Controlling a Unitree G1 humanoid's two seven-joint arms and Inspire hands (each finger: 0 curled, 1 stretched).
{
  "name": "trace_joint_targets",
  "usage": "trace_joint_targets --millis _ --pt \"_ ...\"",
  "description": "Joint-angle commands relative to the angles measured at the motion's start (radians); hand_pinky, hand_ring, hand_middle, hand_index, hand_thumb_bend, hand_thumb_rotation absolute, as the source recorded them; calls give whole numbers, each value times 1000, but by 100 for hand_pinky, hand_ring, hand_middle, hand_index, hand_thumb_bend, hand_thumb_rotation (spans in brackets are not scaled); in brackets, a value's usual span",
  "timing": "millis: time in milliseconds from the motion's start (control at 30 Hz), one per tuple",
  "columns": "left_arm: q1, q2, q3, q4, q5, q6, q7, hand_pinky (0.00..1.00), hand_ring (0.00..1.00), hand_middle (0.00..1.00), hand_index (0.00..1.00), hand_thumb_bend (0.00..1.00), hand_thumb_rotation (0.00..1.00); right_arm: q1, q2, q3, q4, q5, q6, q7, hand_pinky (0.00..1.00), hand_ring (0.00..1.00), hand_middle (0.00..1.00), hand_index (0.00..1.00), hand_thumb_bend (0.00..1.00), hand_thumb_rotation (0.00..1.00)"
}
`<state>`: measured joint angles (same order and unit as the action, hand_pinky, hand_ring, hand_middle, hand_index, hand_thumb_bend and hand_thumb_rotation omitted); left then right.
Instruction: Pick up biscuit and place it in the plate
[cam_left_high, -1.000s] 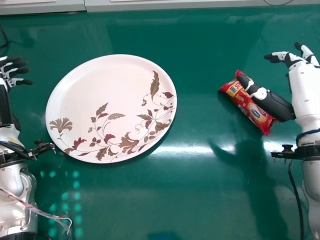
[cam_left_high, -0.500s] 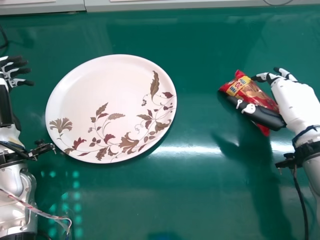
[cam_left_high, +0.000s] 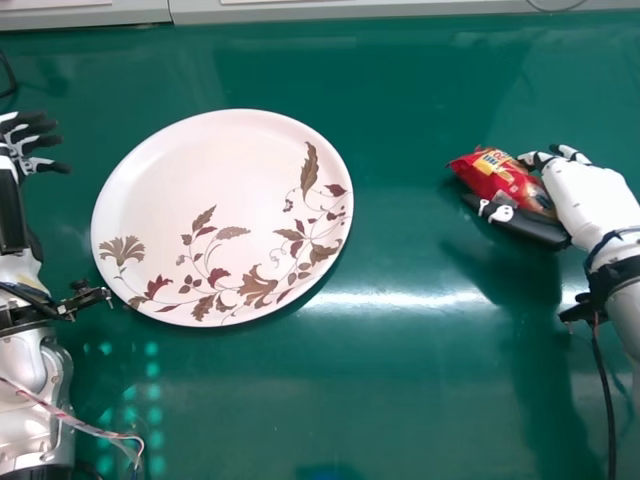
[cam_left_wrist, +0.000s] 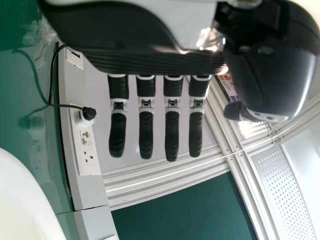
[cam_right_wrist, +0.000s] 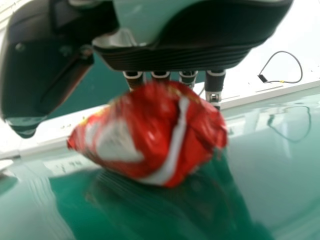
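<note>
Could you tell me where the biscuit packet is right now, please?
In the head view, the biscuit packet is on the right side, held by the right hand, to the right of the plate.

Robot finish: white, black, grey.
Left arm, lower left: red-and-white wires. Right arm, right edge: white shell, black bracket, black cable. Left hand, upper left: black fingers, white bands.

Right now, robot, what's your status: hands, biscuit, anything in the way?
Right hand gripping biscuit, right of plate. Left hand open, left of plate. Path looks unblocked.
</note>
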<state>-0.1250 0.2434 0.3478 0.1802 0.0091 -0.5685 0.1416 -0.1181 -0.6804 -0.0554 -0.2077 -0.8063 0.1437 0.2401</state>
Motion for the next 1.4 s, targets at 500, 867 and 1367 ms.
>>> trace_joint_targets --millis 500,867,1367 --pt "35 2 -1 88 -1 -41 -11 35 57 61 62 29 96 -52 -95 64 26 -69 55 135 63 75 81 84 98 68" --pt "52 -19 -5 24 -3 -10 1 36 58 62 62 25 96 -145 -166 175 161 -125 -44 152 61 70 76 81 100 52" --pt "80 -34 -8 -30 2 15 3 35 59 62 63 22 98 -215 -213 236 305 -181 -197 -83 14 27 47 49 52 0"
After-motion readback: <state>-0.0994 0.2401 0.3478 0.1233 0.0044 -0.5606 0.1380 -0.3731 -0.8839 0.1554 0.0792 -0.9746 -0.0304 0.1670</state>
